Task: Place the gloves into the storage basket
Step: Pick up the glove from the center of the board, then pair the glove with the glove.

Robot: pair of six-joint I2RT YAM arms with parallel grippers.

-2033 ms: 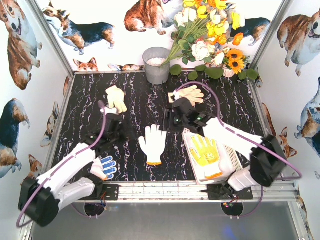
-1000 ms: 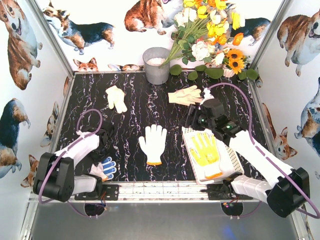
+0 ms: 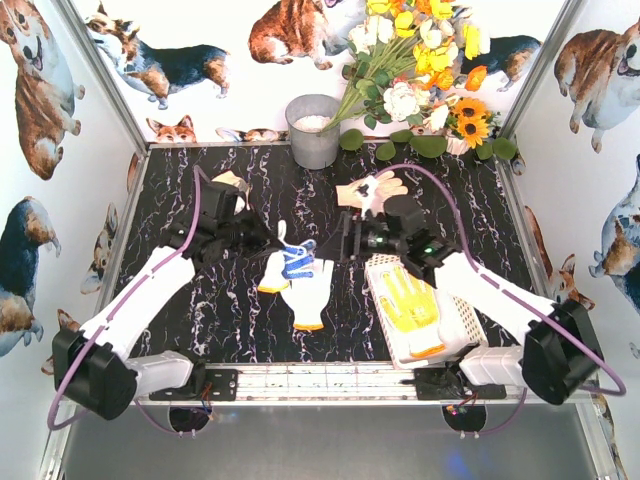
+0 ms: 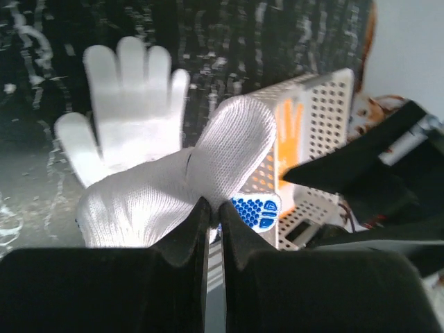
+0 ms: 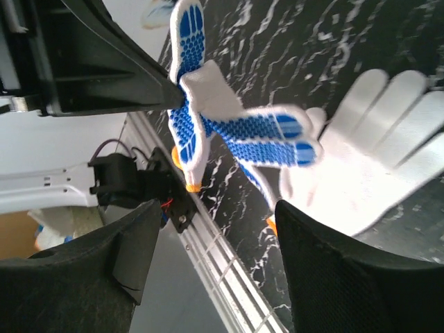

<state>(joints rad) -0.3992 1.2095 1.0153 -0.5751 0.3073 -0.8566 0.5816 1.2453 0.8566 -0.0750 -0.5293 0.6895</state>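
Note:
My left gripper (image 3: pixel 266 245) is shut on a white glove with blue dots (image 3: pixel 290 262), holding it in the air over the middle of the table; its jaws (image 4: pixel 214 208) pinch the knit fabric (image 4: pixel 173 187). Under it a plain white glove with an orange cuff (image 3: pixel 308 292) lies flat. My right gripper (image 3: pixel 349 240) stands open just right of the held glove (image 5: pixel 229 128), its fingers (image 5: pixel 333 270) apart with nothing between them. The storage basket (image 3: pixel 460 305) sits at the near right with a yellow-palmed glove (image 3: pixel 410 300) in it. Cream gloves lie at the back left (image 3: pixel 232 183) and back middle (image 3: pixel 378 187).
A grey metal bucket (image 3: pixel 313 130) stands at the back, with a bunch of flowers (image 3: pixel 420 70) to its right. The aluminium rail (image 3: pixel 320 378) runs along the near edge. Printed walls close in both sides.
My left gripper shut on the blue-dotted glove at the near left corner and carried it up toward the middle. My right gripper swung left to face it and opened wider.

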